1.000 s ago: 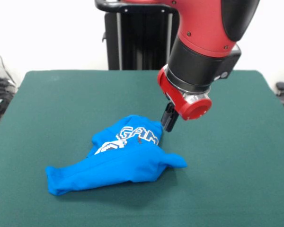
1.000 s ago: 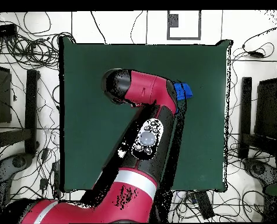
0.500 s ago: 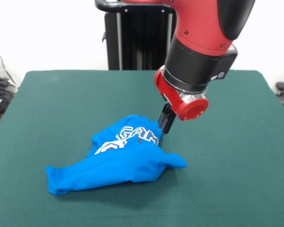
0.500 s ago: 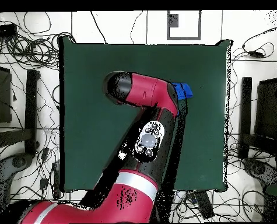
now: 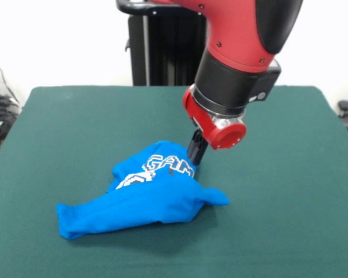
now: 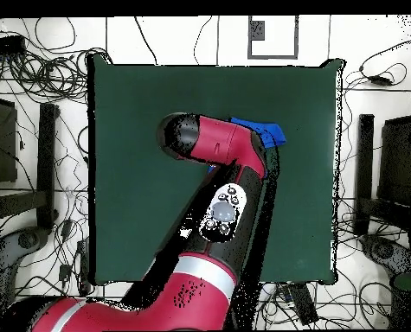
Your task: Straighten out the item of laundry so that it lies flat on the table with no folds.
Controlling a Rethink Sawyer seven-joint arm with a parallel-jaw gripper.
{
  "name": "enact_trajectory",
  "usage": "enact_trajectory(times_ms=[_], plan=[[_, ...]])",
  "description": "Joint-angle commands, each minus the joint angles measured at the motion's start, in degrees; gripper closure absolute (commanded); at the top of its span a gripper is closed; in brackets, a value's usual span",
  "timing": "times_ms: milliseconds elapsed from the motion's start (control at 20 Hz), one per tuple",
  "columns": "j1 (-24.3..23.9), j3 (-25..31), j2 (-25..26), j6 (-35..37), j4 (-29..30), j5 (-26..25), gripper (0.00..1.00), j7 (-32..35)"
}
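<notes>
Green counter (image 5: 290, 231) carrying bunched laundry (image 5: 145, 194) toward its middle, flattening barely begun; gripper (image 5: 196, 155) touching the lettered fold's far edge, opening impossible to tell.

— What's different from a second ago?

— The arm (image 5: 238, 63) has swung sideways in the front view, toward the garment's lettered side. Its gripper (image 5: 196, 152) was beside the item of laundry (image 5: 148, 194), just off the far edge of the crumpled hump; now it stands against that edge, by the white lettering.

— And from above?

— The arm's dark elbow (image 6: 181, 138) has slid toward the robot's base, so more of the blue cloth shows past the red link than before.

— Has the cloth itself shifted?

— Not that I can see.
</notes>
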Motion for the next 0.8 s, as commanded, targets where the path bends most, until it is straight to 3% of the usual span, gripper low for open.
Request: enact_trajectory(times_ms=[50,400,650,800], plan=[[-0.2,7.5,1.5,-3.7,6.2,-1.4,1.0,2.1],[-1.5,9.8,1.0,-6.3,7.5,-1.5,1.0,-0.3],[-3.0,13.3,-1.9,-20.6,11.5,-3.9,1.0,-2.3],[-3.5,14.3,-2.8,-21.0,12.1,-3.9,1.0,-2.0]])
